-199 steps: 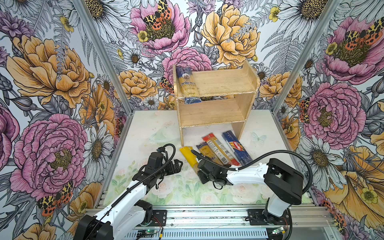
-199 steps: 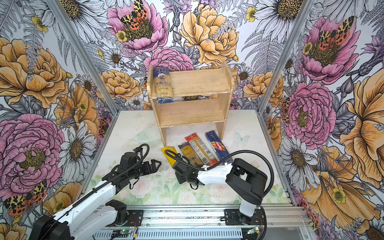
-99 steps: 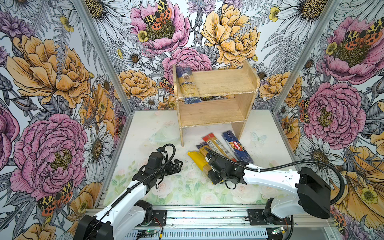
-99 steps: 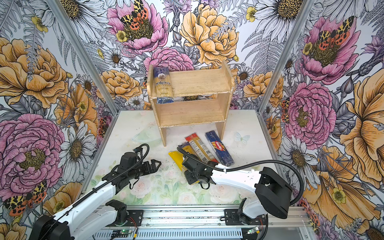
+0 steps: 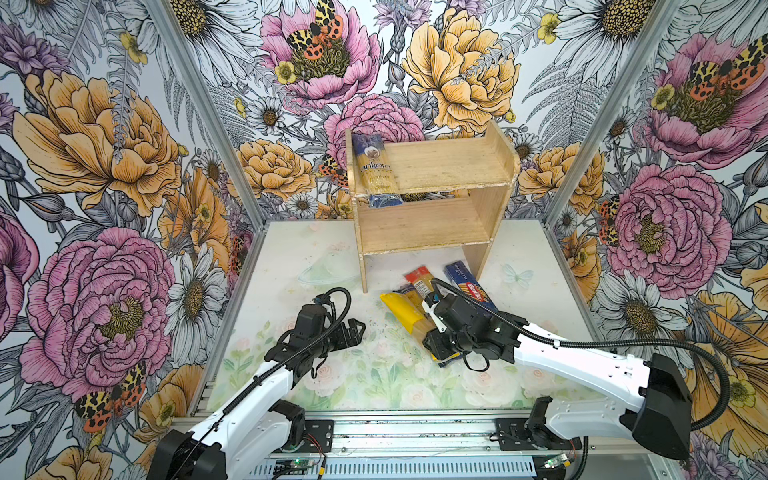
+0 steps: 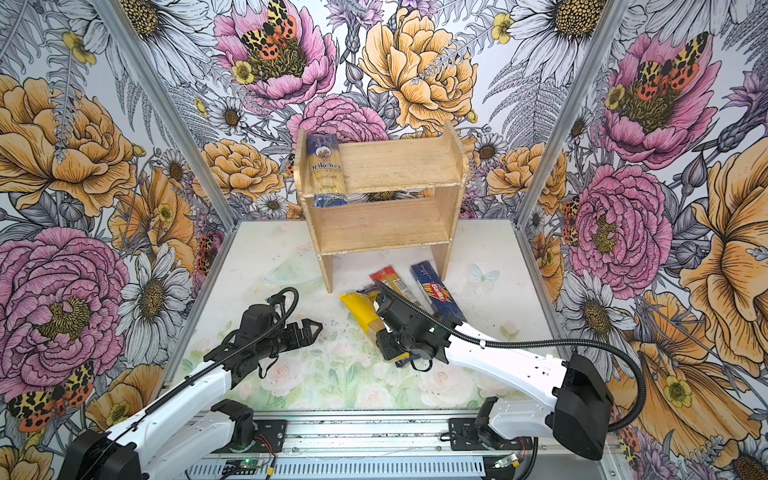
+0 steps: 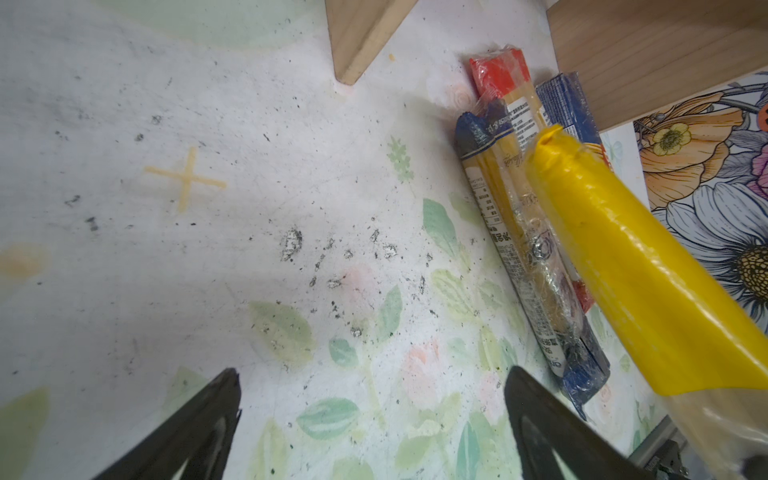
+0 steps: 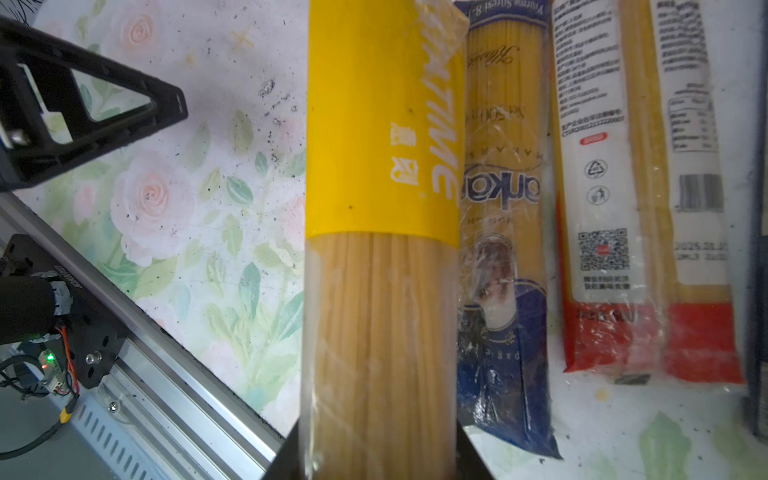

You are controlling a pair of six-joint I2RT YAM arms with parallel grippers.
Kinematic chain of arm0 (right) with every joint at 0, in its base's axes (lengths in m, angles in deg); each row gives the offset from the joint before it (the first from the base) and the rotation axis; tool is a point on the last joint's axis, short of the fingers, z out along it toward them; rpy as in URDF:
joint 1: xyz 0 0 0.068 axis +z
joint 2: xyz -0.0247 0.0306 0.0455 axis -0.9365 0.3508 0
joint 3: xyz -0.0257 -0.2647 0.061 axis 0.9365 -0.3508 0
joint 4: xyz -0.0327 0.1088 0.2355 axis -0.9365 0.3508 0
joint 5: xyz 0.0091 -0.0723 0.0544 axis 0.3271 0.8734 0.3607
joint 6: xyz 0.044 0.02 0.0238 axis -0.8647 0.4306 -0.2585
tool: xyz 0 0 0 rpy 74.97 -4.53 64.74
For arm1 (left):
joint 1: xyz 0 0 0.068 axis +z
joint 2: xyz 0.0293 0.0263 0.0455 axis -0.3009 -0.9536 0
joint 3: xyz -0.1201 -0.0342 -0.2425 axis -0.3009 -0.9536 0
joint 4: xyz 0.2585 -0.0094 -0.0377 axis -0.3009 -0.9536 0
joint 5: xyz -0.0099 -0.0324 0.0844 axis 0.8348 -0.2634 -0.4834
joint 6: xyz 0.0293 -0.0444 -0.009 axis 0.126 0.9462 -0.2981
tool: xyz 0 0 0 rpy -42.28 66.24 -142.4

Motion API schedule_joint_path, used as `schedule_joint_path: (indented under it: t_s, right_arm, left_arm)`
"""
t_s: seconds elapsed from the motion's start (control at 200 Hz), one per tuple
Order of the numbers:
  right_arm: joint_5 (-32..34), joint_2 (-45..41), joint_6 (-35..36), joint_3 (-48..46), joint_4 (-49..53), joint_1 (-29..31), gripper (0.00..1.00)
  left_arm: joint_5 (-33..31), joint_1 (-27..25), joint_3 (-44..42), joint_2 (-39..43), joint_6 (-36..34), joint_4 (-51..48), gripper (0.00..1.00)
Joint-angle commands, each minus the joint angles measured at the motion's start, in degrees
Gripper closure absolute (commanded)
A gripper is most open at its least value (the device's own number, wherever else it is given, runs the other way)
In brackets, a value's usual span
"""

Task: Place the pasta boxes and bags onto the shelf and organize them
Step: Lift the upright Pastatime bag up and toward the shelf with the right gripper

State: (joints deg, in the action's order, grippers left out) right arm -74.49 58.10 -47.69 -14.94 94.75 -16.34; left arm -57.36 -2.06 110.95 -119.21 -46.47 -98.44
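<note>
Four packs waiting off shelf (image 5: pixel 432 226); blue-ended "ankara" bag (image 5: pixel 376 170) lying on upper tier, far left. Near centre, right gripper (image 5: pixel 434 338) clamping yellow-ended bag (image 5: pixel 403 309) on clear section toward near end, beside slimmer blue-ended bag (image 7: pixel 519 249). At left, left gripper (image 5: pixel 353 330) hovering agape, empty. Bag seeming light, film slippery, strands brittle: hold in from near end probably limiting droop and snapping
</note>
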Motion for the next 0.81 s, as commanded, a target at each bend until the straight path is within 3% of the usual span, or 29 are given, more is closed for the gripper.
schedule_joint_path:
  t_s: [0.0, 0.475, 0.801]
  right_arm:
    - [-0.5, -4.44, -0.39, 3.72, -4.82, -0.72, 1.0]
    - [-8.09, -15.87, -3.36, 8.19, -4.21, -3.19, 1.0]
    - [-4.61, -20.04, -3.37, 14.38, 0.41, -3.37, 1.0]
  left_arm:
    - [0.72, 0.5, -0.81, 1.05, -0.96, 0.44, 0.01]
    - [1.01, 0.52, -1.45, -0.17, -0.86, 2.22, 0.01]
    - [1.68, 0.5, -1.27, -1.06, -1.22, 2.73, 0.01]
